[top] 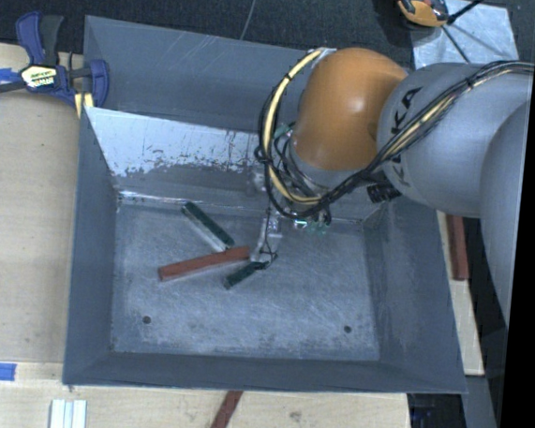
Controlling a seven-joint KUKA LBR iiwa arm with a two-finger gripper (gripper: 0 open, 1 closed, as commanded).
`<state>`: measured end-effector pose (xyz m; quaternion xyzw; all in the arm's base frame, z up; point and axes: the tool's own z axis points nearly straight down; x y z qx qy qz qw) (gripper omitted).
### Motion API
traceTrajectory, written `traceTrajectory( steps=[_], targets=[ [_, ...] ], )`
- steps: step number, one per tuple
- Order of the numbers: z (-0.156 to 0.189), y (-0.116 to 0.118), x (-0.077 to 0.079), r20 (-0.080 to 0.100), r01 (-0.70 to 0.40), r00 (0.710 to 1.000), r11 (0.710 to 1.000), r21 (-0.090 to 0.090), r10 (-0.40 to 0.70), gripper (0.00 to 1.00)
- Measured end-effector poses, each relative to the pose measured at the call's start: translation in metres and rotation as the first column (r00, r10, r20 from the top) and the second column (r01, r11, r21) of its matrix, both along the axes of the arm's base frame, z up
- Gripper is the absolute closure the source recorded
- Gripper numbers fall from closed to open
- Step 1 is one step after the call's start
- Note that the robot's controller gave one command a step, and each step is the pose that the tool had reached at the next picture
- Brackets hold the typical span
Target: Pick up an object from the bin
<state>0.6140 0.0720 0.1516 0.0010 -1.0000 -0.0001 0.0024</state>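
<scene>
Over right end of brown stick [204,264]: end effector [266,248], grip state unclear
Stick axis: runs left, slightly downward
Dark green stick [246,274]: just beside that end

The gripper [266,251] hangs low over the middle of the grey metal bin [93,267], just beside the right end of a reddish-brown flat stick [201,265] lying aslant. A short dark green stick [245,274] lies right below the gripper. A longer dark green stick [207,226] slants up and to the left of it.
</scene>
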Motion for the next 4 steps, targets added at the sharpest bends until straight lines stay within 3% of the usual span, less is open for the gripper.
traceTrajectory(
  steps=[1,2,3,4],
  targets=[
    [0.005,0.000,0.002,0.008,0.001,1.000,1.000,0.001,-0.001,0.00],
    [-0.073,0.015,-0.030,0.007,-0.062,0.998,0.998,0.002,0.062,1.00],
    [-0.073,0.015,-0.030,0.007,-0.062,0.998,0.998,0.002,0.062,1.00],
    [0.087,-0.010,-0.012,0.012,-0.057,0.998,0.998,0.000,0.057,1.00]
  ],
)
